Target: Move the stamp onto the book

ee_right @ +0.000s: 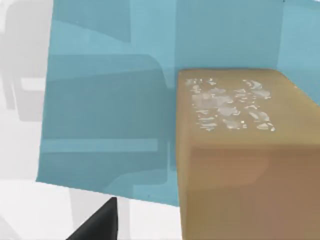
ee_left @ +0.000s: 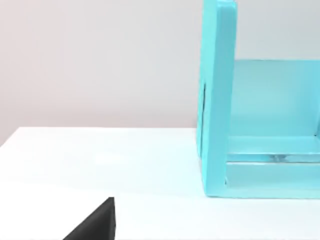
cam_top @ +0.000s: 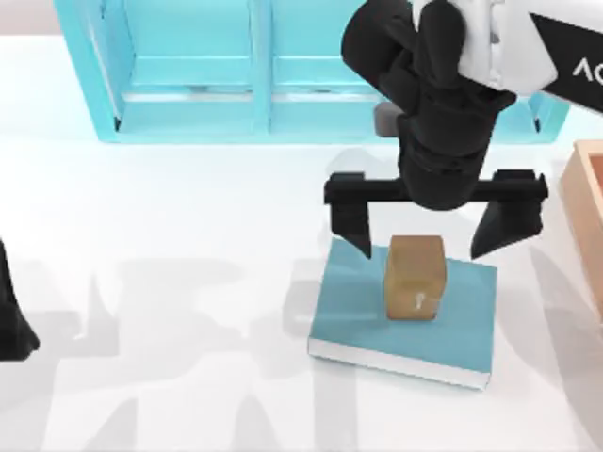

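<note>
The tan-brown stamp [cam_top: 415, 279] stands upright on the teal-blue book [cam_top: 345, 303], which lies flat right of the table's middle. A pale keyhole mark faces the table's front. My right gripper [cam_top: 431, 231] hangs just behind and above the stamp, open, its black fingers [cam_top: 354, 224] spread wider than the block and not touching it. In the right wrist view the stamp [ee_right: 240, 150] is close up on the book's cover [ee_right: 110, 110]. My left arm [cam_top: 11, 320] stays parked at the table's left edge, and a black fingertip [ee_left: 95, 225] of it shows in the left wrist view.
A big light-blue shelf unit [cam_top: 188, 66] runs along the back of the table; its side panel [ee_left: 217, 100] is in the left wrist view. An orange-tan box [cam_top: 586, 202] sits at the right edge. White tabletop lies left of the book.
</note>
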{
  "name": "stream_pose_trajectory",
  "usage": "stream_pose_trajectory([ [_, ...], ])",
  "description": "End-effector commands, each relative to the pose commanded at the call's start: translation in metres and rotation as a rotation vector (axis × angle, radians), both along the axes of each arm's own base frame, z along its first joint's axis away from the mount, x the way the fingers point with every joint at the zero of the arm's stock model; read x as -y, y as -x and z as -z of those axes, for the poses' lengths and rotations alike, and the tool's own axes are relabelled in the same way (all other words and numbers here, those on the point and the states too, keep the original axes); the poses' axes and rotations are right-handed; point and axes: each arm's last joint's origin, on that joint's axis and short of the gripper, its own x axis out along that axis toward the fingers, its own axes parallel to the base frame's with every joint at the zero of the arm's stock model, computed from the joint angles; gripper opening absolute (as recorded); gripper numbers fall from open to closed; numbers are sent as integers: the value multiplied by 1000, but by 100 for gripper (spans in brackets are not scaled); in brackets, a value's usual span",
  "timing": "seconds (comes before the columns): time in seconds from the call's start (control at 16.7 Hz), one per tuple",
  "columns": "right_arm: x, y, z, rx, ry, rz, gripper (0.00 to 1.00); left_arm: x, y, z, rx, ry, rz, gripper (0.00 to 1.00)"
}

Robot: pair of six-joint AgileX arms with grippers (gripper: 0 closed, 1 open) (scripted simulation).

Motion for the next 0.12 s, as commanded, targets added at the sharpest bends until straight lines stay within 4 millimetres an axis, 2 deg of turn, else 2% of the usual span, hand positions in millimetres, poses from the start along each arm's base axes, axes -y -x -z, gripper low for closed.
stream_pose_trajectory([
  [0.12,0,0,-5,3,-3,0,100,0,0,0,0,0,0,100],
])
